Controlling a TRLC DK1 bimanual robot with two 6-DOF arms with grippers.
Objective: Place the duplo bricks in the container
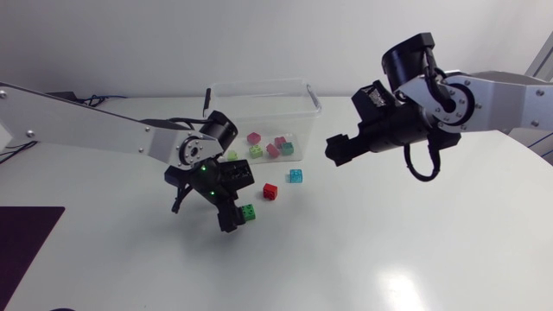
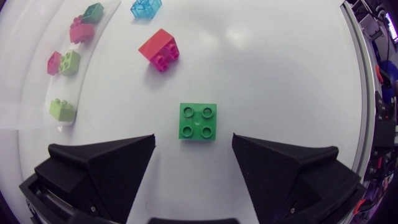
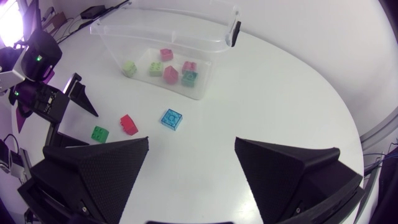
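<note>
A green duplo brick lies studs up on the white table, just ahead of my left gripper and in line with the gap between its fingers. The fingers stand wide apart and touch nothing. From above, that gripper hangs low beside the green brick. Farther on lie a red brick and a clear blue brick. The clear container behind them holds several pink and green bricks. My right gripper hovers open and empty, high to the right of the container.
The right wrist view looks down on the container, the blue brick, the red brick and the green brick, with my left arm beside them. A dark mat lies at the table's left edge.
</note>
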